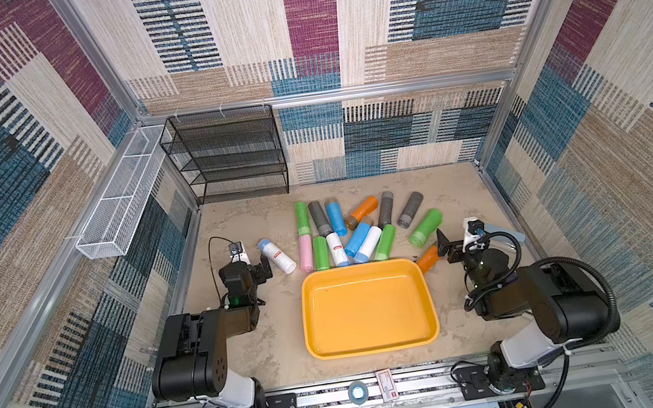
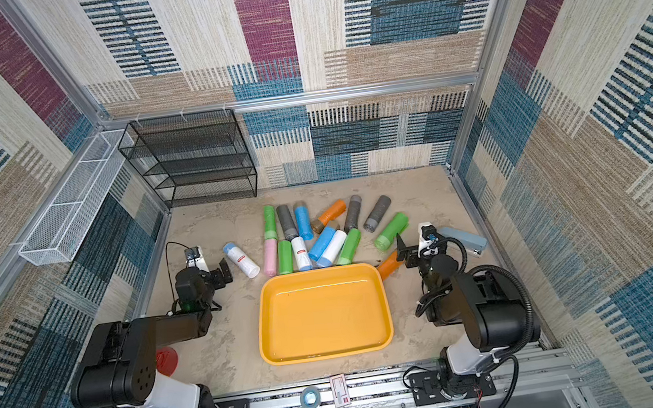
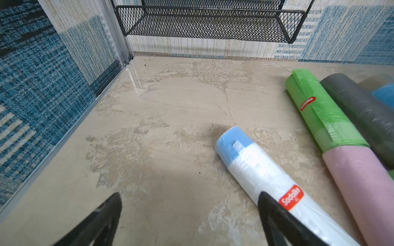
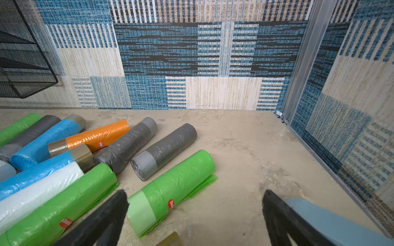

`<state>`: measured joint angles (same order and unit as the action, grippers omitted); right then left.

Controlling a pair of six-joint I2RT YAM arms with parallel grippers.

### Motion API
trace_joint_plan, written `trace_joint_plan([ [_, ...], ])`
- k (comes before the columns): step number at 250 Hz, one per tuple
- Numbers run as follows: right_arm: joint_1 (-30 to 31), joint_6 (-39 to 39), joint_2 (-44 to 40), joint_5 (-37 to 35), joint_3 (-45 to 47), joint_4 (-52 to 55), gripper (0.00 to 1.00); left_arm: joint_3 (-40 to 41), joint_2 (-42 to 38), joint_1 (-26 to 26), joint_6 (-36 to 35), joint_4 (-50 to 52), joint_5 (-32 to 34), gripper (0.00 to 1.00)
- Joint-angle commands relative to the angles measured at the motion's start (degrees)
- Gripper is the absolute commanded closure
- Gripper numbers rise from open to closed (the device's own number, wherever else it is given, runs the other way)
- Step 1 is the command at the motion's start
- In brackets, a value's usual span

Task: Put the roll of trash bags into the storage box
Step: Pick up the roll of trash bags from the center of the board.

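Note:
The storage box (image 1: 368,309) (image 2: 322,314) is a shallow yellow-orange tray at the front middle of the table, with nothing in it. Several rolls of trash bags lie behind it in both top views. A white roll with a blue end (image 1: 277,255) (image 3: 262,174) lies apart on the left. My left gripper (image 1: 264,268) (image 3: 189,194) is open, one finger just beside this roll. My right gripper (image 1: 449,247) (image 4: 195,191) is open over bare table, next to a green roll (image 1: 426,227) (image 4: 172,189). An orange roll (image 1: 427,259) lies by the tray's far right corner.
A black mesh rack (image 1: 227,153) hangs at the back left. A white wire basket (image 1: 123,194) hangs on the left wall. A blue-grey stapler (image 2: 465,239) (image 4: 341,225) lies by the right wall beside my right gripper. A red object (image 2: 167,360) sits under the left arm.

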<state>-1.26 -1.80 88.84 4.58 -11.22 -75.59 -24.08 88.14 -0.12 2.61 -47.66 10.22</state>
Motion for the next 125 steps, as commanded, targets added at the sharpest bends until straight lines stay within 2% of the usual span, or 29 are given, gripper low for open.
trace_joint_plan([
  [1, -0.02, -0.31, -0.08, 1.13, 0.03, -1.67, 0.01, 0.13, -0.16, 0.03, -1.60, 0.06, -0.37, 0.00],
  [125, -0.06, 0.24, -0.09, -0.26, -0.03, -1.52, 0.01, 0.11, -0.15, 0.03, -1.65, 0.02, -0.37, 0.01],
])
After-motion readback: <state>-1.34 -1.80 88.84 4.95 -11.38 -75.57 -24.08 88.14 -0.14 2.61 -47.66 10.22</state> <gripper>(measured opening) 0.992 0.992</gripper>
